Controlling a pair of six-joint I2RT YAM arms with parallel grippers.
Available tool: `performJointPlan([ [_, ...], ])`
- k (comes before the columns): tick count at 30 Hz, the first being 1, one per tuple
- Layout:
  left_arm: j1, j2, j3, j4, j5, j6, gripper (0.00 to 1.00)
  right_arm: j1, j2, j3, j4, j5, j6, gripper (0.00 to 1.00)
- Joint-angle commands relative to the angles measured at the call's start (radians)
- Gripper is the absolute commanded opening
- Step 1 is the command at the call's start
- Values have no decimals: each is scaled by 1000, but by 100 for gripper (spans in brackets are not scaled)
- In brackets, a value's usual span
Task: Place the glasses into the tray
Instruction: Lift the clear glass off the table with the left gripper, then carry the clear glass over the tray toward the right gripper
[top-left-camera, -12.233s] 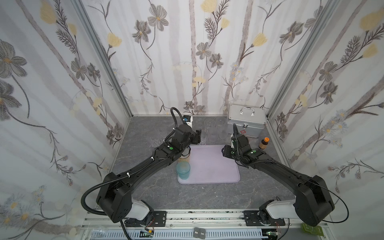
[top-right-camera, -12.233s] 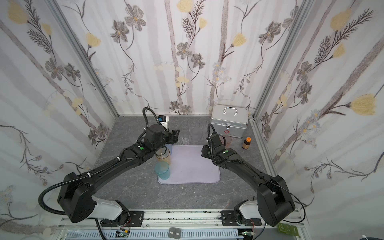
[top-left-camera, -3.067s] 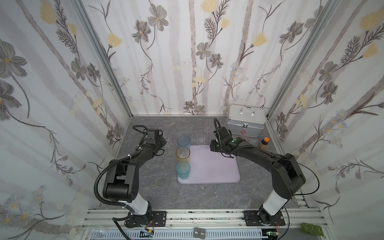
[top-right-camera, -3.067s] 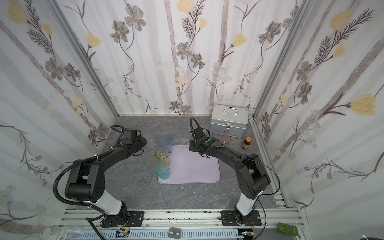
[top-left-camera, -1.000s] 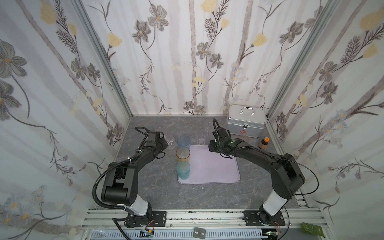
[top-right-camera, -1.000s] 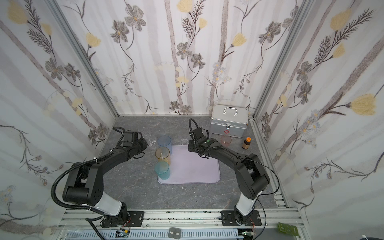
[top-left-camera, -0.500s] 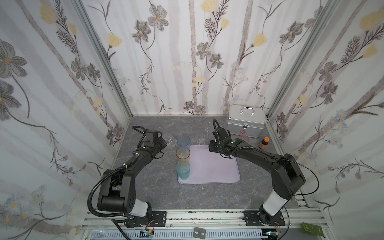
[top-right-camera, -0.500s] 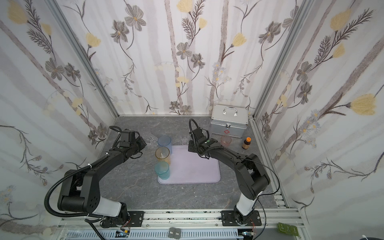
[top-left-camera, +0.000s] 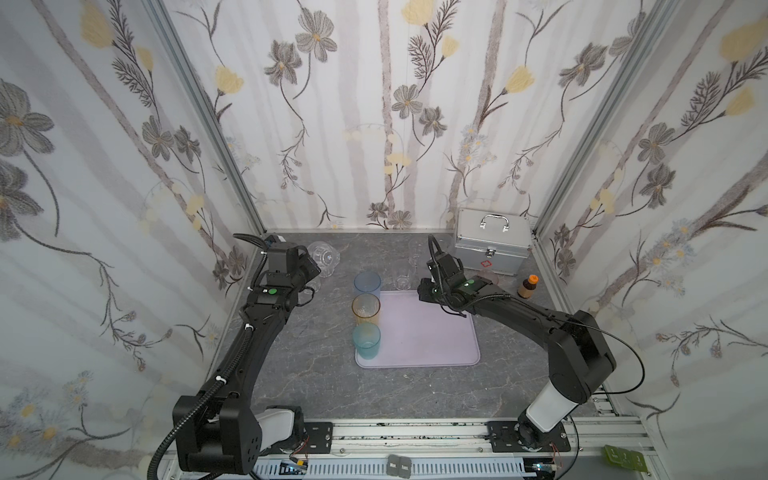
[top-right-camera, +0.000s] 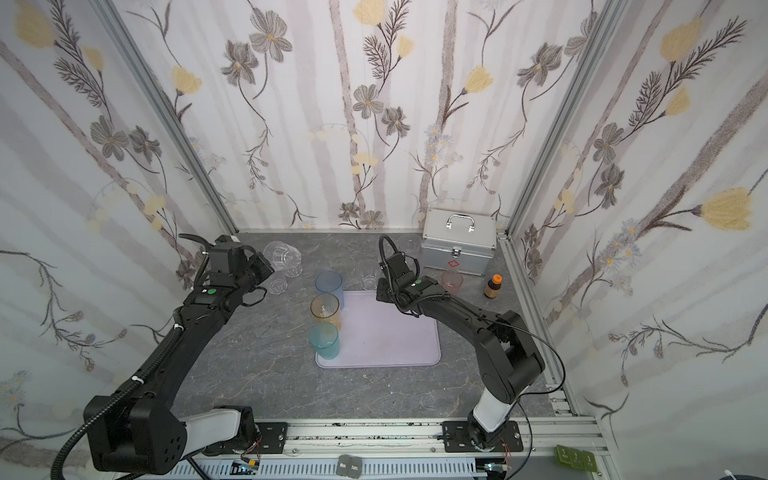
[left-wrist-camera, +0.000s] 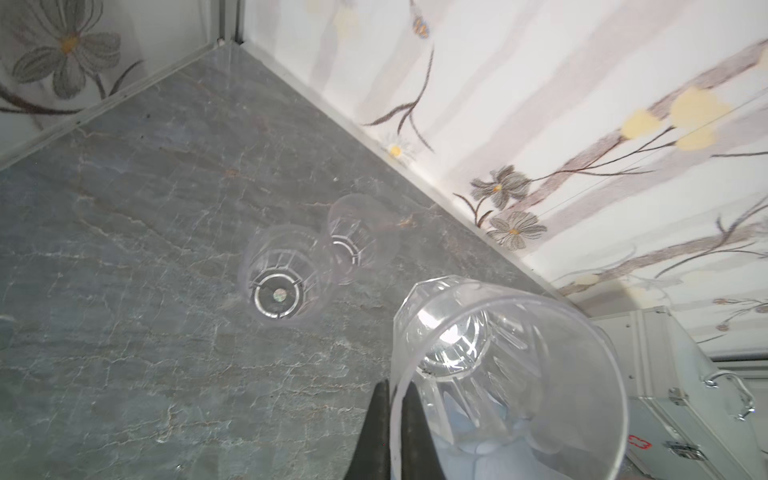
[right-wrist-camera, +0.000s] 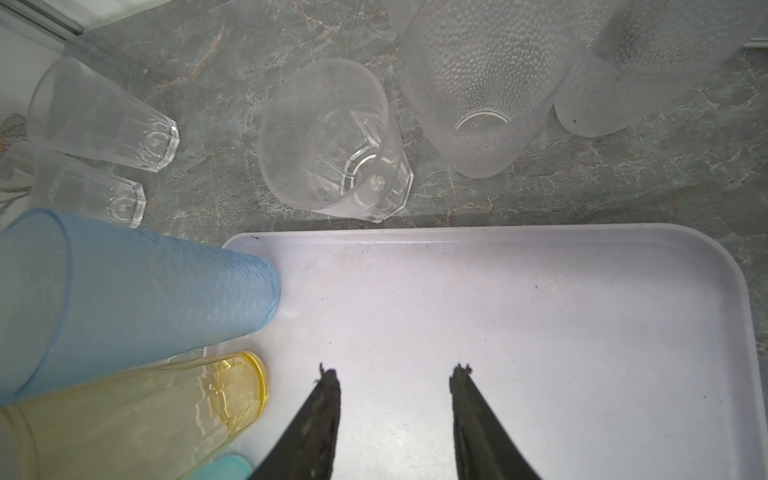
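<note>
Flat pale lilac rectangular tray (top-left-camera: 432, 332), low-rimmed, holding three tall translucent glasses upright in a row along its left edge: blue tumbler (top-left-camera: 367, 284) farthest, amber tumbler (top-left-camera: 365, 309) in the middle, teal tumbler (top-left-camera: 366, 340) nearest. Just beyond its far edge stand a short clear faceted tumbler (right-wrist-camera: 332, 141) and frosted tumblers (right-wrist-camera: 478, 83). Another clear faceted glass (left-wrist-camera: 511, 374) hangs tilted, its rim pinched by the left gripper (left-wrist-camera: 395, 390)

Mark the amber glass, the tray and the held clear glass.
Amber glass (top-left-camera: 365, 308), in a top view, mouth.
Tray (top-left-camera: 426, 336), in a top view, bare floor.
Held clear glass (left-wrist-camera: 519, 395), left wrist view, inner wall.
</note>
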Motion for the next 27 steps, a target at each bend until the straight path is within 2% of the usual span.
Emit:
performJointPlan([
  [1, -80, 9, 69, -20, -28, -16, 0, -7, -25, 1, 16, 26, -9, 44],
  [7, -343, 149, 202, -44, -105, -7, 0, -75, -93, -37, 16, 16, -9, 44],
  [10, -418, 218, 247, -66, -115, 17, 0, -123, -128, -73, 18, -4, -11, 44],
  [15, -500, 311, 253, -116, -83, 66, 0, -180, -181, -150, 19, -19, -19, 45],
  [27, -582, 472, 252, -161, -38, 146, 0, -174, -185, -223, 45, -84, -6, 44],
])
